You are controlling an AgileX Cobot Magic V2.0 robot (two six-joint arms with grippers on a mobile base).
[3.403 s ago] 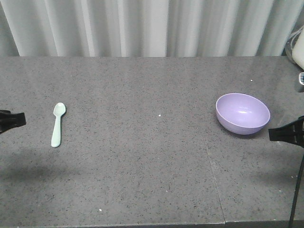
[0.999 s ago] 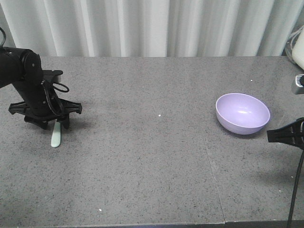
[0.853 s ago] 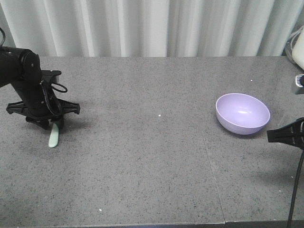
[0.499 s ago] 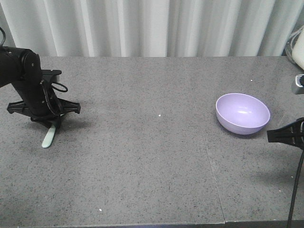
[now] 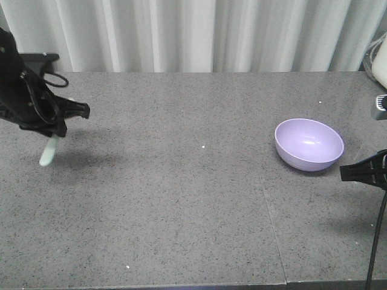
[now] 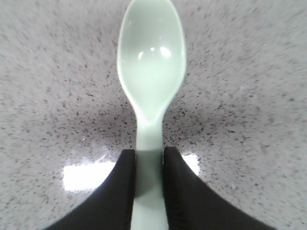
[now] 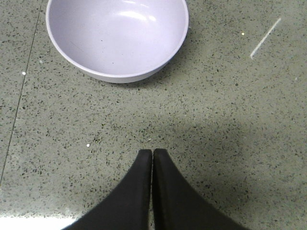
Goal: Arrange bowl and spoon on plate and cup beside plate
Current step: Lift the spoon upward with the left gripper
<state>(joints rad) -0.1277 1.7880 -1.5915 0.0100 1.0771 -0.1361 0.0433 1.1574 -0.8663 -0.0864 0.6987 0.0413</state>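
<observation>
The left pincer [image 6: 149, 155] clamps the spoon [image 6: 151, 62] by its handle, above the desk [image 5: 181, 199]. The right pincer [image 7: 153, 155] is closed, empty, near the bowl [image 7: 117, 33].

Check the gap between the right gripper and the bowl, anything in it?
Nothing. In the right wrist view only bare speckled tabletop lies between the shut right gripper and the bowl. The front view agrees.

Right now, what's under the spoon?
Only grey table shows beneath the lifted spoon; the left tool covers its middle with its fingers.
</observation>
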